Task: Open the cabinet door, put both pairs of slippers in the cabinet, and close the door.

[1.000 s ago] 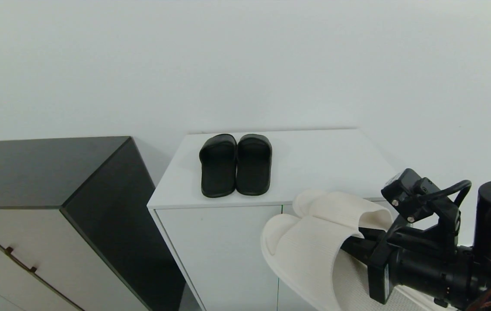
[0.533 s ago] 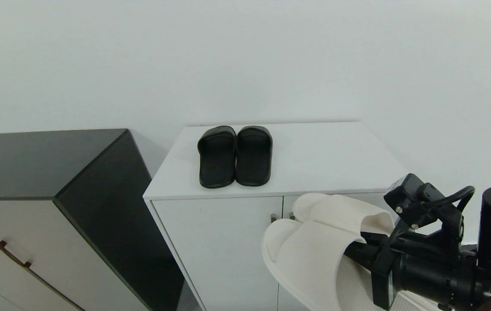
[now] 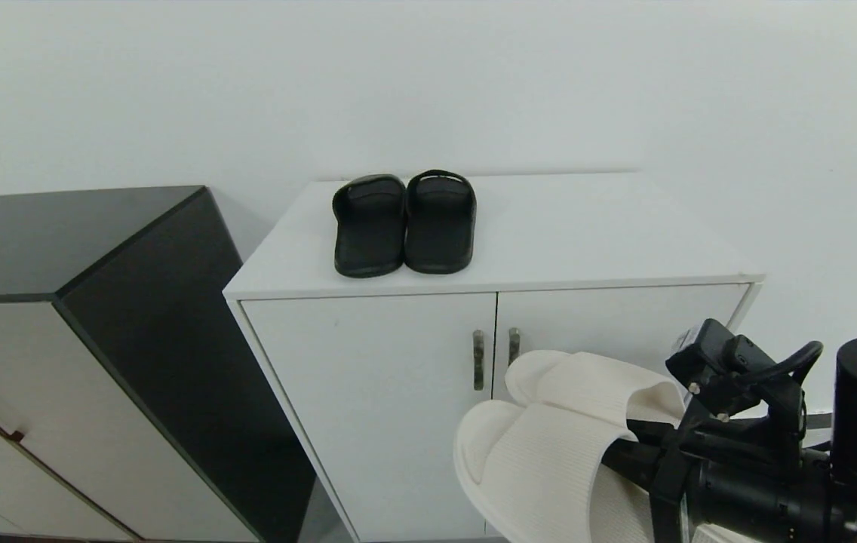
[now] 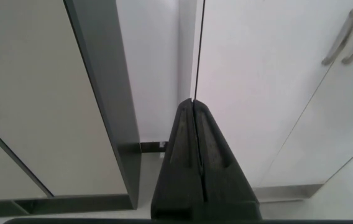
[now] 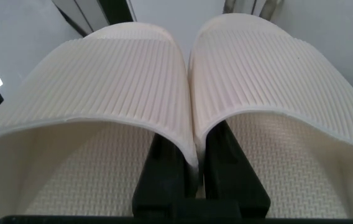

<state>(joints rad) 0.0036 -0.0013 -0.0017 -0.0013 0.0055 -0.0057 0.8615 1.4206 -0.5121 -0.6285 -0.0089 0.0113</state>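
While my right gripper point(image 5: 193, 163) clamps the ribbed white fabric slippers point(image 3: 542, 445) before the closed white cabinet point(image 3: 368, 377), the black rubber slides point(image 3: 404, 224) rest on its top. My left gripper point(image 4: 196, 134) is clenched, empty.

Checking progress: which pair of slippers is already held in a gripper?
The white slippers, clamped in the right gripper; the black slippers sit on the cabinet top.

The white cabinet point(image 3: 587, 226) carries a pair of black slippers point(image 3: 398, 230) left of centre on its top, side by side, apparently touching.
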